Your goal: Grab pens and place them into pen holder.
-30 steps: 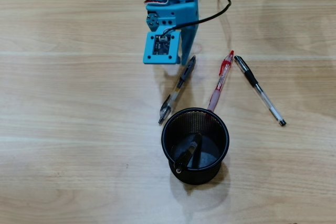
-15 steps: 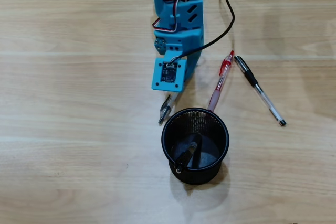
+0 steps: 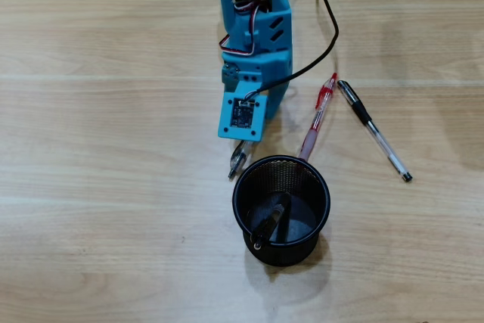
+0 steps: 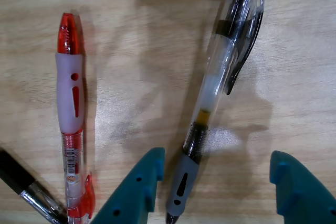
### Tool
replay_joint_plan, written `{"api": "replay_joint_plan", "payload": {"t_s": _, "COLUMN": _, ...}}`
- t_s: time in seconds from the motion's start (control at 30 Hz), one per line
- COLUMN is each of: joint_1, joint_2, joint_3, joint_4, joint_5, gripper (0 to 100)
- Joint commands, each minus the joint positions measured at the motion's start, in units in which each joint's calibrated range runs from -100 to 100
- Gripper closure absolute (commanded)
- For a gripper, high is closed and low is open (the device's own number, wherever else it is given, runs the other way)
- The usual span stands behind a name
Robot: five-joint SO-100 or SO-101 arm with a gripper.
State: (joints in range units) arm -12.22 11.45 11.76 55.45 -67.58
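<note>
In the wrist view my gripper (image 4: 215,182) is open, its two blue fingers (image 4: 139,187) straddling the tip end of the grey-clear pen (image 4: 218,93), which lies on the table close to the left finger. The red-clear pen (image 4: 71,114) lies to its left, and a bit of the black-and-clear pen (image 4: 26,190) shows at the bottom left. In the overhead view my arm (image 3: 257,43) covers most of the grey-clear pen (image 3: 237,161). The red-clear pen (image 3: 316,119) and the black-and-clear pen (image 3: 374,130) lie to its right. The pen holder (image 3: 321,187) stands below, with a black pen (image 3: 268,221) inside.
A black cable (image 3: 327,13) runs from the arm across the wooden table (image 3: 91,187). The red-clear pen's lower end touches the holder's rim in the overhead view.
My arm has moved down the overhead view toward the holder, and now covers most of the grey-clear pen. The pens and the holder have not moved.
</note>
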Motion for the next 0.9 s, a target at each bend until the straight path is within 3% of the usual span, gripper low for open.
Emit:
{"api": "replay_joint_plan", "payload": {"t_s": 0.0, "joint_1": 0.4, "joint_2": 1.2, "joint_3": -3.0, "joint_4": -0.5, "joint_5": -0.3, "gripper": 77}}
{"api": "replay_joint_plan", "payload": {"t_s": 0.53, "joint_1": 0.0, "joint_2": 8.4, "joint_3": -3.1, "joint_4": -0.6, "joint_5": -0.4, "gripper": 78}}
{"api": "replay_joint_plan", "payload": {"t_s": 0.77, "joint_1": 0.4, "joint_2": 8.8, "joint_3": -3.1, "joint_4": -0.6, "joint_5": -0.4, "gripper": 95}}
{"api": "replay_joint_plan", "payload": {"t_s": 0.87, "joint_1": 0.5, "joint_2": 8.8, "joint_3": -3.1, "joint_4": -0.6, "joint_5": -0.4, "gripper": 96}}
